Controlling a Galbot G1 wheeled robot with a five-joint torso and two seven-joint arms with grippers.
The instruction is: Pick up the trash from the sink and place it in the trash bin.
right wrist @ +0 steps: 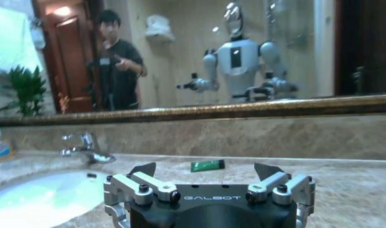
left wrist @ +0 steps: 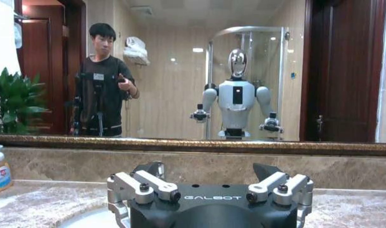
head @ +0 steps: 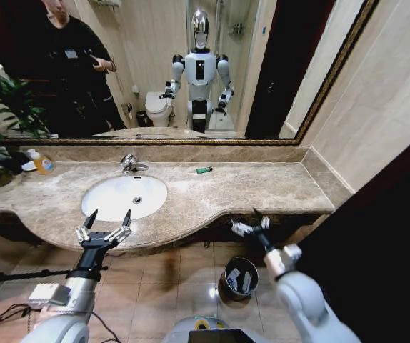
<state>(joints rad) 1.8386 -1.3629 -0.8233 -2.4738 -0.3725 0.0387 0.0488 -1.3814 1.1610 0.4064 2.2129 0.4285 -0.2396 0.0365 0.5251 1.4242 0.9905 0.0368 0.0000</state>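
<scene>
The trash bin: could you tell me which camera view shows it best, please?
The head view: the trash bin stands on the tiled floor below the counter's edge, near the right gripper, with white litter inside. Both wrist views face the mirror across the counter, above the bin's level.

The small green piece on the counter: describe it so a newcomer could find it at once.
Start at the white oval porcelain basin in the beige-brown marble counter. Go from its chrome faucet toward the robot's right, along the mirror's foot. The small green piece lies there alone, flat, the only green litter on the stone.
</scene>
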